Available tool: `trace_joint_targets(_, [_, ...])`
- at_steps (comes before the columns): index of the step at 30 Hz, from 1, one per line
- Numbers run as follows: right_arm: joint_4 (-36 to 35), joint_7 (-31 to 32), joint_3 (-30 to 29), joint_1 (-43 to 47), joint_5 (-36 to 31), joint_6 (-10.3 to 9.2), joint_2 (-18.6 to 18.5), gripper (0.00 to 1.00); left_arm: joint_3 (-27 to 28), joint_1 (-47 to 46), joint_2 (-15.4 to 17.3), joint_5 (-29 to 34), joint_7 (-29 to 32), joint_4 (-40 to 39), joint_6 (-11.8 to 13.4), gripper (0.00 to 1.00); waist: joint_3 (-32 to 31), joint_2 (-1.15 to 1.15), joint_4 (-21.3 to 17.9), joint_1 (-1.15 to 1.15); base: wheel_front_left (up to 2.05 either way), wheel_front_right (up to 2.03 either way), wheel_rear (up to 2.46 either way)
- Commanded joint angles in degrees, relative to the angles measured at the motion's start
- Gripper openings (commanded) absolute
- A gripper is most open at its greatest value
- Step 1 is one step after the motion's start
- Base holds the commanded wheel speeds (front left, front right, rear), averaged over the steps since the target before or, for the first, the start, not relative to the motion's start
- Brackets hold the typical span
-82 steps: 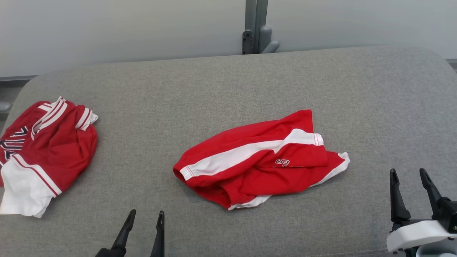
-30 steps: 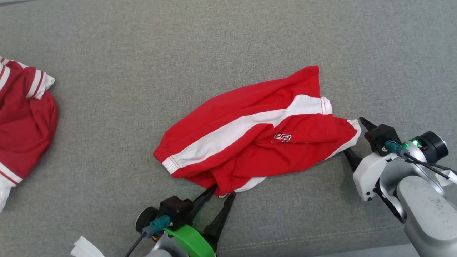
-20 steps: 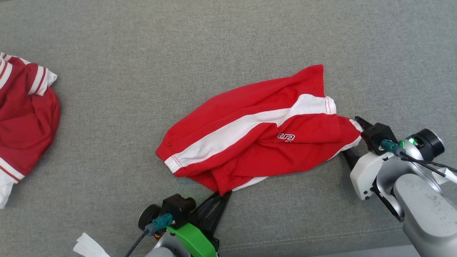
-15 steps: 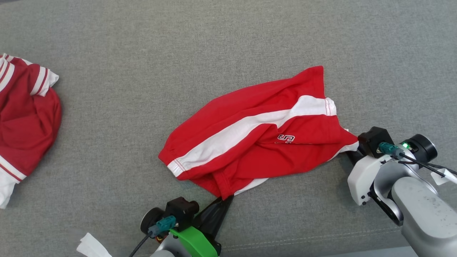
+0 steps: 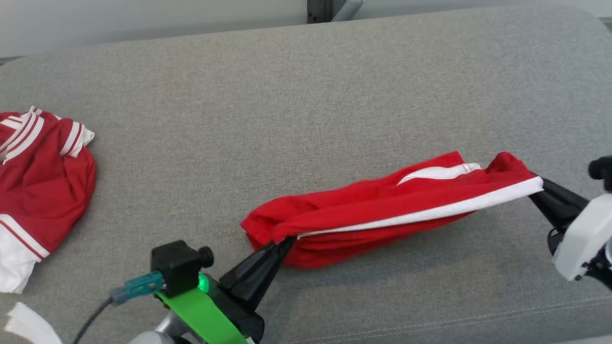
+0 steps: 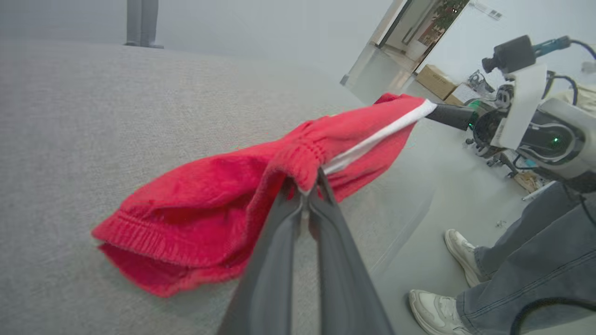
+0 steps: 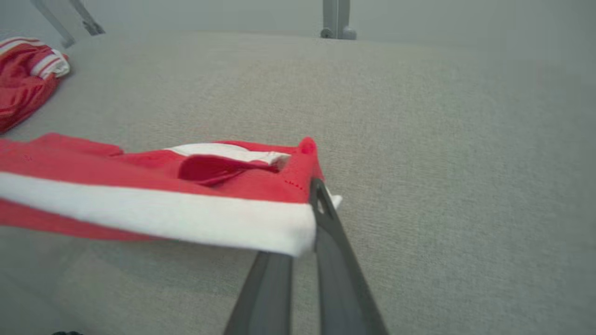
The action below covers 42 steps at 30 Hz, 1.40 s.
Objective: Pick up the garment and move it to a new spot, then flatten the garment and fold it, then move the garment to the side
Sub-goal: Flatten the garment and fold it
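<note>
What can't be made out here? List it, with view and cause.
- Red shorts: head view, underside hidden by their own folds.
- Second garment: head view, cut off by the left edge.
- Person: left wrist view, all but legs and shoes cut off by the edges.
- Cardboard box: left wrist view, small and blurred.

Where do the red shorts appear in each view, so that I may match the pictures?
Head view: red shorts right of centre, lower half.
Left wrist view: red shorts at centre, running to the upper right.
Right wrist view: red shorts in the left half, mid-height.
Shared landmark: the grey post at the top of each view.
</note>
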Motion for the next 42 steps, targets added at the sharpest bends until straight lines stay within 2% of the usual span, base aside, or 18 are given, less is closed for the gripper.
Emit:
trace_joint_targets(1, [-1.05, 0.67, -0.81, 1.18, 0.60, -0.06, -0.08, 0.00, 0.55, 0.58, 0.69, -0.81, 0.36, -1.16, 0.51, 0.00, -1.69, 0.52, -1.64, 0.00, 0.00, 0.00, 0.00])
trace_joint_targets(6, [-12.36, 6.91, -11.17, 5.22, 5.27, -0.07, -1.18, 0.00, 5.30, -1.24, 5.81, -3.99, 4.88, -14.12, 3.50, 0.00, -1.42, 0.52, -3.72, 0.00, 0.00, 0.00, 0.00])
trace_joint_targets(12, [-19.77, 11.53, -18.67, 6.41, 7.07, -0.07, -0.79, 0.00, 10.78, -6.12, 9.39, -7.09, 8.93, -22.62, 5.43, 0.00, 1.99, 0.52, -5.71, 0.00, 0.00, 0.00, 0.00])
trace_joint_targets(16, [-21.34, 12.83, -21.30, 2.28, 5.47, -0.09, -1.46, 0.00, 14.88, -11.96, 12.56, -7.17, 12.39, -23.68, 6.47, 0.00, 6.21, 0.52, -6.78, 0.00, 0.00, 0.00, 0.00])
trace_joint_targets(20, [-19.03, 13.35, -18.98, -8.95, 3.73, -0.14, -1.98, 0.00, 17.76, -21.80, 14.98, -7.20, 16.87, -19.97, 5.56, 0.00, 12.03, 0.52, -7.55, 0.00, 0.00, 0.00, 0.00])
trace_joint_targets(22, [-16.11, 13.83, -15.41, -17.03, 2.31, -0.14, -1.99, 0.00, 18.60, -28.70, 14.90, -6.32, 18.60, -15.86, 4.63, 0.00, 14.92, 0.52, -7.63, 0.00, 0.00, 0.00, 0.00])
trace_joint_targets(25, [-8.42, 14.18, -10.07, -31.59, -0.36, -0.14, 1.67, 0.00, 17.60, -40.11, 13.58, -4.21, 21.29, -7.88, 2.64, 0.00, 19.10, 0.52, -7.84, 0.00, 0.00, 0.00, 0.00])
trace_joint_targets(29, [5.24, 12.14, -5.17, -50.77, -7.76, -0.13, 10.31, 0.00, 15.58, -56.41, 9.42, 2.16, 20.48, 6.35, 0.99, 0.00, 23.54, 0.52, -7.88, 0.00, 0.00, 0.00, 0.00])
trace_joint_targets(33, [19.58, 4.58, -5.37, -65.68, -16.82, -0.14, 19.65, 0.00, 15.00, -70.66, 4.86, 9.78, 13.64, 22.68, 1.10, 0.00, 25.91, 0.52, -8.57, 0.00, 0.00, 0.00, 0.00])
trace_joint_targets(36, [28.52, -3.11, -8.39, -72.87, -22.88, -0.16, 26.33, 0.00, 15.17, -78.46, 2.65, 15.10, 5.65, 32.61, 2.04, 0.00, 27.14, 0.52, -9.86, 0.00, 0.00, 0.00, 0.00])
trace_joint_targets(39, [35.10, -10.41, -9.90, -75.64, -27.79, -0.16, 30.20, 0.00, 13.56, -81.72, 1.06, 18.48, -1.18, 40.09, 1.09, 0.00, 28.14, 0.52, -10.73, 0.00, 0.00, 0.00, 0.00])
trace_joint_targets(42, [40.10, -16.03, -7.79, -73.34, -30.75, -0.14, 32.28, 0.00, 11.45, -80.55, 0.73, 19.80, -6.51, 45.59, -0.25, 0.00, 28.67, 0.52, -11.20, 0.00, 0.00, 0.00, 0.00])
